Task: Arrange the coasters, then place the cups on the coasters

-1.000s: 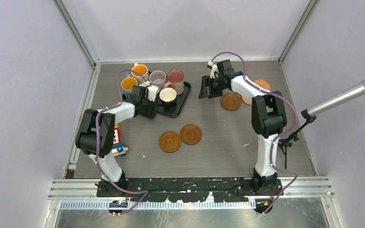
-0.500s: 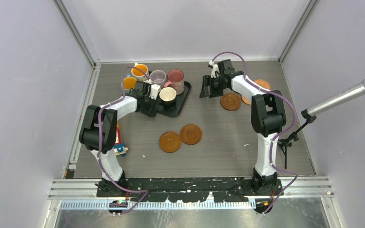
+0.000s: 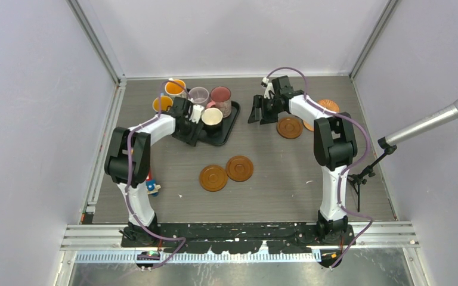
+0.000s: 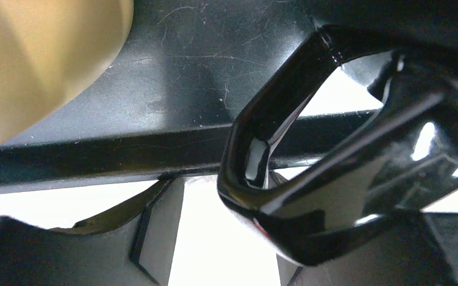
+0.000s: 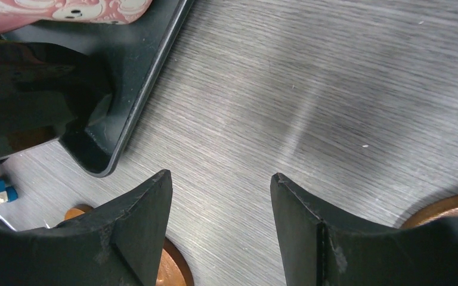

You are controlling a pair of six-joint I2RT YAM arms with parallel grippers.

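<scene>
On the black tray (image 3: 228,132) stand the cups: two with orange insides (image 3: 175,88), a lilac one (image 3: 198,95), a pink one (image 3: 220,98) and a black one with a white inside (image 3: 212,118). My left gripper (image 3: 189,121) (image 4: 214,190) is open at the tray's front edge. The black cup's handle (image 4: 274,149) overlaps its right finger, and a cream-yellow cup (image 4: 36,59) stands beside it. My right gripper (image 3: 261,113) (image 5: 220,174) hangs open over bare table. Two coasters (image 3: 213,177) (image 3: 239,168) lie mid-table, one (image 3: 289,127) lies by the right gripper, and more (image 3: 329,106) are partly behind the right arm.
Coloured toy blocks (image 3: 150,185) lie beside the left arm. A microphone on a stand (image 3: 429,122) reaches in from the right. The right wrist view shows the tray corner (image 5: 113,137) ahead to the left and coaster edges (image 5: 173,262) (image 5: 447,205) on both sides.
My left gripper has barely moved and is still close to the black cup. The right gripper has barely shifted. The cups have shifted slightly; no coaster has moved.
</scene>
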